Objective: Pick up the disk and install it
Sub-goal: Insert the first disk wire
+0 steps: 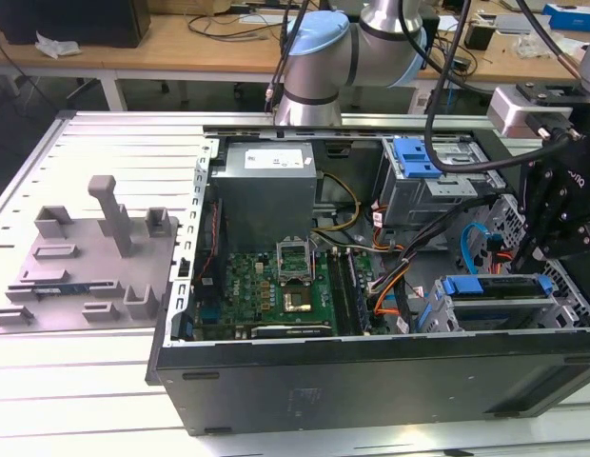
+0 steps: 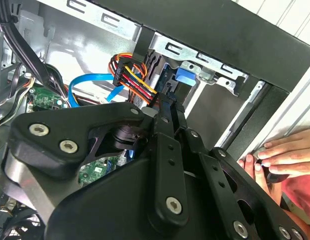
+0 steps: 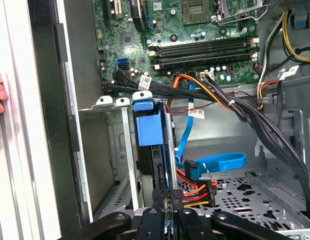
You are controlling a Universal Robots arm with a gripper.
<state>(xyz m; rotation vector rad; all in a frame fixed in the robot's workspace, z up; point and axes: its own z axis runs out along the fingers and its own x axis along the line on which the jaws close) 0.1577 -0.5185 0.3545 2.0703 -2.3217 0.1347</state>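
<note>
Sitting inside the drive cage [image 3: 126, 150], the disk [image 3: 147, 125] — gripper [image 3: 163, 194] pinched narrow at its end.

- Exterior view: I get even room light; the computer case [image 1: 371, 373] reads dark in the lower frame.
- Second wrist view: glare washes the chassis wall [image 2: 80, 52] white.

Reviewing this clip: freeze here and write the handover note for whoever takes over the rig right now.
The gripper is down inside the computer case, right at the disk; whether it grips cannot be told.
The disk stands on edge in the drive cage, blue bracket showing.
Done: disk is in a cage slot.
Left: full seating cannot be confirmed here.
A person's hands are by the table edge.
</note>
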